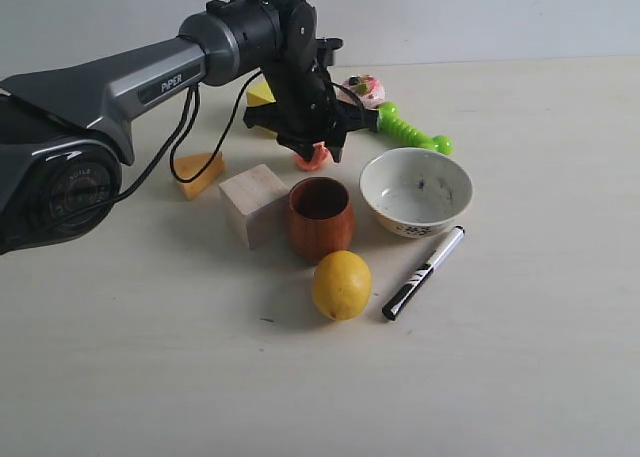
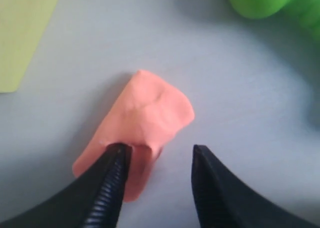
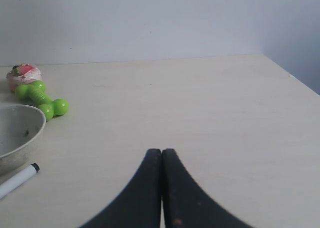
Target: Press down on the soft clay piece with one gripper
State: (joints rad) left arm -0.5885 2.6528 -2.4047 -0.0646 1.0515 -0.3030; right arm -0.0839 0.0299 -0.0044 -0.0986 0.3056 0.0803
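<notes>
The soft clay piece (image 2: 150, 113) lies on the bench (image 2: 240, 78) right under the left tool (image 2: 157, 153), whose jaws stand apart. One ribbed fingertip (image 2: 116, 158) covers the clay's near edge, and in the exterior view the tool hides only the top part of it. The right tool (image 3: 161, 155), jaws pressed together on nothing, is cut off at the frame edge. The arm (image 1: 120, 87) reads "PiPER", while the print on the marker (image 1: 425, 273), well apart from the left tool, is too small to read.
</notes>
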